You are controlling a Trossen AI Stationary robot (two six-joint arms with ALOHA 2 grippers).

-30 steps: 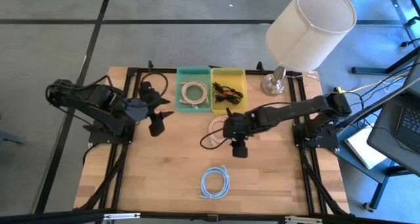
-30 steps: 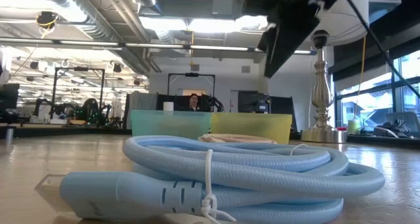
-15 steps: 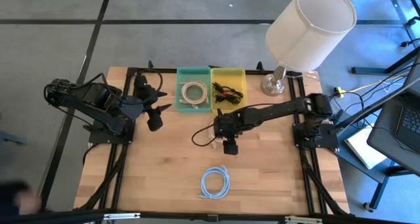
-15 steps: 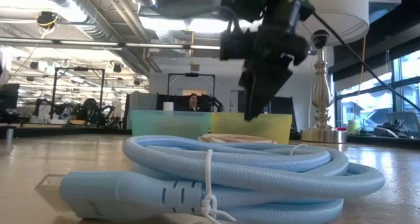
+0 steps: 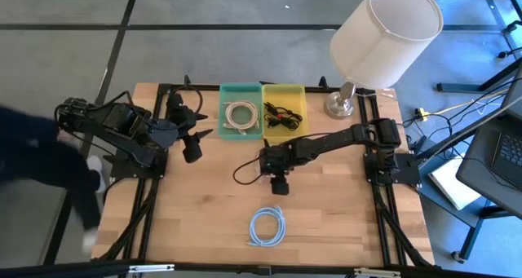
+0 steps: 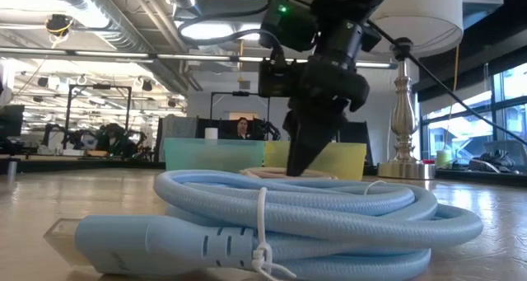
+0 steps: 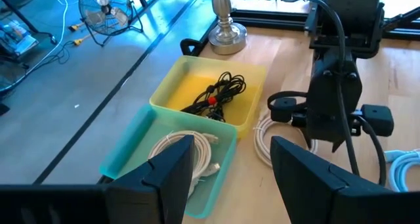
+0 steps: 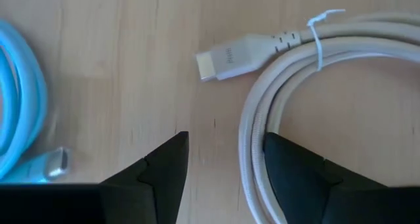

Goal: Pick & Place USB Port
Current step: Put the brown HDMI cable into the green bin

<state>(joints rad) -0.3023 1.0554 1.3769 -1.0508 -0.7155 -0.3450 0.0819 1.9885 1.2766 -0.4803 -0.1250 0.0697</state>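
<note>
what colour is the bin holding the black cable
Yellow bin, holding the black cable; clearest in the left wrist view.

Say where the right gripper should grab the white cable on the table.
Probably the bundled loops beside the tie, from straight above. The white cable lies flat in a coil, its plug sticking out sideways, so the strands give the firmer bite. The open right gripper already hangs over the coil's edge; one finger overlaps it.

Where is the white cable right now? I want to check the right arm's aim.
The white cable lies coiled mid-table, just in front of the yellow bin, directly under the open right gripper; the blue cable lies nearer the table's front edge.
</note>
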